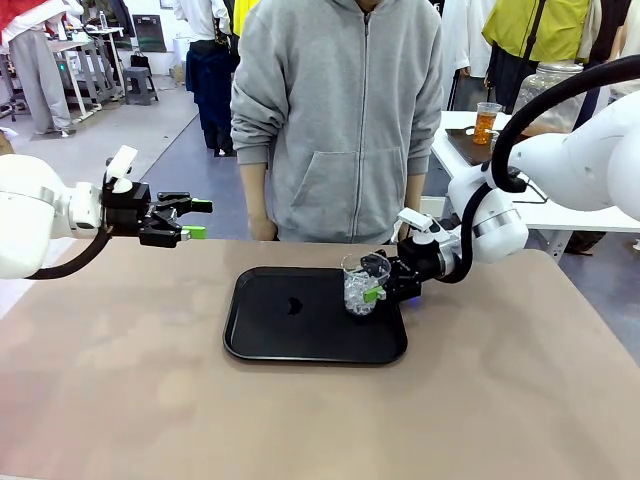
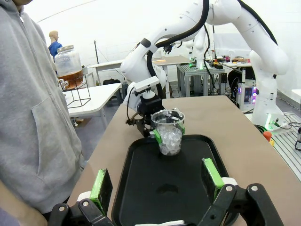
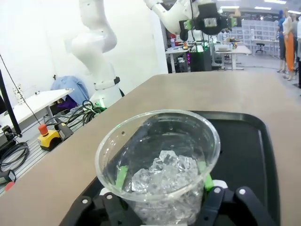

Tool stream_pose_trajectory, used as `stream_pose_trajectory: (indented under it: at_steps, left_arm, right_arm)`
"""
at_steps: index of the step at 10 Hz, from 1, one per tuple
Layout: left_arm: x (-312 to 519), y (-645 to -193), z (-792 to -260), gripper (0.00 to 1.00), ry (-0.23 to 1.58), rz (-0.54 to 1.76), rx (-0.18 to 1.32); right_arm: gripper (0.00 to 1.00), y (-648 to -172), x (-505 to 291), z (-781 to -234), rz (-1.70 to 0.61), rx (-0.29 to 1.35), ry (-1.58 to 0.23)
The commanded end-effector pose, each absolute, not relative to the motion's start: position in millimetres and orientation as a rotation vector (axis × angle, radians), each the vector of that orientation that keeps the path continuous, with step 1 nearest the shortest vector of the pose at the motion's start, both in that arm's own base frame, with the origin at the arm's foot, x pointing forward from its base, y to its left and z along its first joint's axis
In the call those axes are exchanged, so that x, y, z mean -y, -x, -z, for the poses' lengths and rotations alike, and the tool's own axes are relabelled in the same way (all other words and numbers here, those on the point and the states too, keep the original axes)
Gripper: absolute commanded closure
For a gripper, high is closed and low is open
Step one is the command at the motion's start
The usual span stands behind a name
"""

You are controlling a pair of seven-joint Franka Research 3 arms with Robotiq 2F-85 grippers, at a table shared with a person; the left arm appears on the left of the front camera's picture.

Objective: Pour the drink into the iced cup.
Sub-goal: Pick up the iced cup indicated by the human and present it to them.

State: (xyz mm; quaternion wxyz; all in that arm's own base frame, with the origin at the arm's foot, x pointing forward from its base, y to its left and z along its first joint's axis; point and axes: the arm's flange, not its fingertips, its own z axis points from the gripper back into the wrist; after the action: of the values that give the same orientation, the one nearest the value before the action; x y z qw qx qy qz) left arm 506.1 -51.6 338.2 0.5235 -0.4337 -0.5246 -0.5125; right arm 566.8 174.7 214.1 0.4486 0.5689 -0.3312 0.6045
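In the middle of the front view the iced cup (image 1: 361,284) stands upright at the right end of the black tray (image 1: 290,340) on the table (image 1: 120,400), with the right jaws pinching its clear wall from the picture's right. The left jaws hang spread and empty at the upper left, well apart from the tray. Farthest off, at the upper right, the drink (image 1: 486,122) sits in a small clear cup on another table beside the dispenser jar (image 1: 548,85); the right arm is nearer to it but has its jaws full, so the iced cup probably must be brought to the drink.
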Motion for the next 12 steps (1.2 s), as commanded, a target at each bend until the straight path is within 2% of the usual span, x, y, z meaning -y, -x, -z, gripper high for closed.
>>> stream_pose_trajectory:
  at_steps: [1,5,7,12]
  left_arm:
    - [52.0,-505.3,-338.9,0.0,1.033,1.235,1.249]
    - [52.0,-505.3,-338.9,0.0,1.033,1.235,1.249]
    - [52.0,-505.3,-338.9,0.0,1.033,1.235,1.249]
    - [52.0,-505.3,-338.9,0.0,1.033,1.235,1.249]
  right_arm:
    - [0.29,-566.1,-167.4,-247.7,-1.489,0.944,-1.361]
    - [0.29,-567.0,-148.1,-307.0,-1.399,1.138,-1.274]
    - [0.29,-566.5,-144.3,-332.0,-1.356,1.142,-1.256]
    - [0.29,-581.4,-144.6,-370.6,-1.253,1.033,-1.221]
